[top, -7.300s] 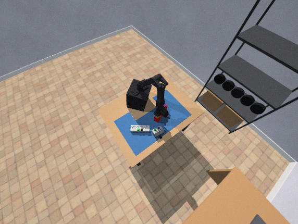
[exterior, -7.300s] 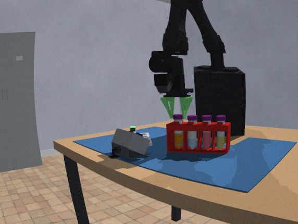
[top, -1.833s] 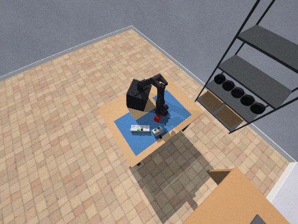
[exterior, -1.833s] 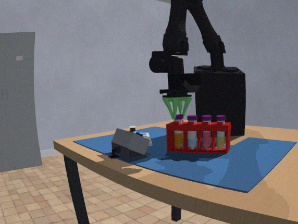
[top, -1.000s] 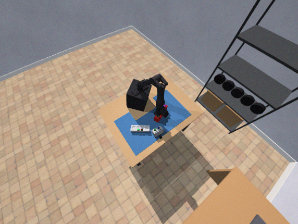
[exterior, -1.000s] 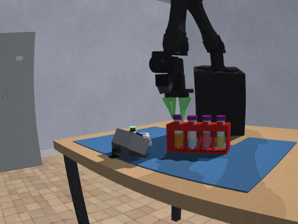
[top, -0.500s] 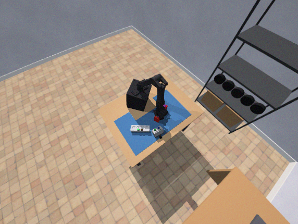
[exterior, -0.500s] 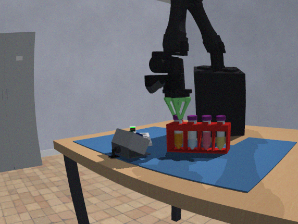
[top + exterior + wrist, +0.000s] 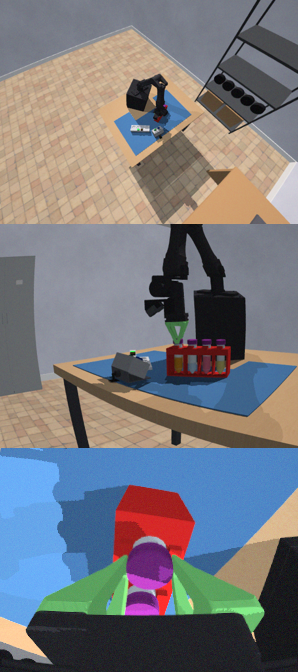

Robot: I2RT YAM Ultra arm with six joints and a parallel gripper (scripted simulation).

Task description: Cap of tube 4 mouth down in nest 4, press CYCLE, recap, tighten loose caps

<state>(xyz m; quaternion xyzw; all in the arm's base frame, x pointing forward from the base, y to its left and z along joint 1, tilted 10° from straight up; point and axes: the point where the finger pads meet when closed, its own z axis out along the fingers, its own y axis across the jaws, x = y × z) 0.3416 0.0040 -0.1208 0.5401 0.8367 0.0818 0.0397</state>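
Cap gripped at the end of the decapping station.

We find the gripper (image 9: 177,341) pointing straight down, its green fingers clamped on the purple cap (image 9: 149,563) of the end tube in the red decapping station (image 9: 198,361), the end nearest the sloping key desk (image 9: 130,368). The station stands mid-mat on the blue mat (image 9: 234,390), toward the table's (image 9: 271,430) edge by the black pedestal (image 9: 220,323). The other three caps sit on their tubes.
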